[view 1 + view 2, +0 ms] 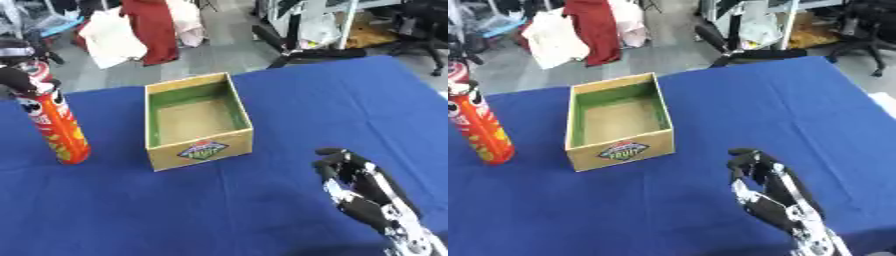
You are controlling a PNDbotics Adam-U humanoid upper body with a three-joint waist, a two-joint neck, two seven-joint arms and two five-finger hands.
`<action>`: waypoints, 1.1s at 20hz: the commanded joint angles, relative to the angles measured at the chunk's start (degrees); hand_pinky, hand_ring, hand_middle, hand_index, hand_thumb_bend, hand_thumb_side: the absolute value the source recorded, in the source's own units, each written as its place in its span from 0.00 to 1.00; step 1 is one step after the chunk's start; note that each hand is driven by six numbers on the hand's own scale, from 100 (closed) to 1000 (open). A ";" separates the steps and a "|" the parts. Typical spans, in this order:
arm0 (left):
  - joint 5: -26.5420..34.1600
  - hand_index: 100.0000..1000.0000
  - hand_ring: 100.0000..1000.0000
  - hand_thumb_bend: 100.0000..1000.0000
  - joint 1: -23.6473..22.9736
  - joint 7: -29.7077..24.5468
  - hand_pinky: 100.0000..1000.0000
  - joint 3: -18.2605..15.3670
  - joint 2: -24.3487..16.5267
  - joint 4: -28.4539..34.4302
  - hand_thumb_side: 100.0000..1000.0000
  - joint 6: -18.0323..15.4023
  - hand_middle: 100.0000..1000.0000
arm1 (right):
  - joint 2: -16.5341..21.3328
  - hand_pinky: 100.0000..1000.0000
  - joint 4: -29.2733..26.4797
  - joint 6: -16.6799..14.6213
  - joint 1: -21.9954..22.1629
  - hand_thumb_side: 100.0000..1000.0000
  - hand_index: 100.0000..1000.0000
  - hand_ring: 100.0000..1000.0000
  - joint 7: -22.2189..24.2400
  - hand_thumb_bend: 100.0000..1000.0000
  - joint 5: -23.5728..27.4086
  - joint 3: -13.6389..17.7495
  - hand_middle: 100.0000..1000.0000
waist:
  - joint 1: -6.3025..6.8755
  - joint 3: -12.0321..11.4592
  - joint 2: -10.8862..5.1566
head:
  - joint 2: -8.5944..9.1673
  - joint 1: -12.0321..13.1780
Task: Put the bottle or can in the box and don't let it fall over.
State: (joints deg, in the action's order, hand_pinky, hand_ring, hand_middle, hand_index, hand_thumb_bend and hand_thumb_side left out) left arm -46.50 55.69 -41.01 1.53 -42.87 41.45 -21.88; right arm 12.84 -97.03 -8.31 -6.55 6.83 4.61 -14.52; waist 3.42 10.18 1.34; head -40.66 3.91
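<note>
The box (198, 121), an open cardboard carton with a green lining and a printed label on its near wall, is set upright on a blue table (262, 200), near the table's middle. No object is seen inside the box. To the left of the box, well apart from it, a tall orange can (54, 122) is stood upright on the table. The can's top is gripped by the left hand (22, 80), whose dark fingers are curled round it. Nearer than the box and to its right, the right hand (363, 192) is held above the table with fingers curled and nothing in them.
</note>
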 commanded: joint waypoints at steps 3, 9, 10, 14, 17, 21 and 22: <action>1.94 0.91 0.37 0.00 2.35 -0.53 0.16 -0.78 -2.26 1.59 0.16 -0.27 0.51 | 0.11 0.73 -0.39 -0.11 -0.55 0.06 0.60 0.71 0.27 0.00 -0.16 0.09 0.74 | 0.02 -0.09 -0.92 | 0.33 -0.10; 4.12 0.91 0.36 0.00 3.69 -0.83 0.15 -0.76 -1.77 2.68 0.16 -0.44 0.50 | 0.08 0.73 -0.38 -0.12 -0.48 0.06 0.60 0.71 0.31 0.00 -0.23 0.07 0.74 | 0.08 -0.06 -1.11 | 0.38 -0.12; 4.54 0.91 0.35 0.00 4.02 -0.90 0.15 -0.70 -1.53 2.96 0.16 -0.55 0.50 | 0.08 0.73 -0.37 -0.12 -0.48 0.06 0.60 0.71 0.30 0.00 -0.25 0.08 0.74 | 0.07 -0.03 -1.14 | 0.39 -0.11; 6.36 0.91 0.35 0.00 5.68 -1.04 0.14 -0.28 -0.15 4.20 0.16 -1.04 0.49 | 0.04 0.73 -0.34 -0.11 -0.48 0.06 0.60 0.71 0.31 0.00 -0.31 0.06 0.74 | 0.03 0.19 -1.24 | 0.40 0.00; 7.52 0.91 0.35 0.00 7.03 -0.87 0.14 0.20 1.02 5.31 0.16 -1.37 0.49 | -0.03 0.73 -0.33 -0.09 -0.54 0.06 0.60 0.71 0.34 0.00 -0.35 0.04 0.74 | -0.01 0.40 -1.31 | 0.33 0.09; 9.43 0.90 0.34 0.00 9.11 -0.49 0.13 0.78 2.95 6.72 0.17 -2.03 0.48 | -0.19 0.73 -0.17 -0.05 -0.64 0.06 0.60 0.71 0.43 0.00 -0.46 -0.10 0.74 | -0.05 0.70 -1.45 | 0.37 0.29; 9.98 0.90 0.34 0.00 9.68 -0.39 0.13 0.93 3.43 7.16 0.17 -2.19 0.48 | -0.24 0.73 -0.16 -0.06 -0.68 0.06 0.60 0.71 0.48 0.00 -0.47 -0.15 0.74 | -0.05 0.79 -1.50 | 0.37 0.36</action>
State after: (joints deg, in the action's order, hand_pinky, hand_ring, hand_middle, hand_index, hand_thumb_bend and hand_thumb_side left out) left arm -37.43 63.60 -40.74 2.51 -38.65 47.02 -22.88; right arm 12.75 -96.69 -8.21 -6.53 7.08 4.33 -14.57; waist 3.44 10.98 0.83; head -40.66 4.02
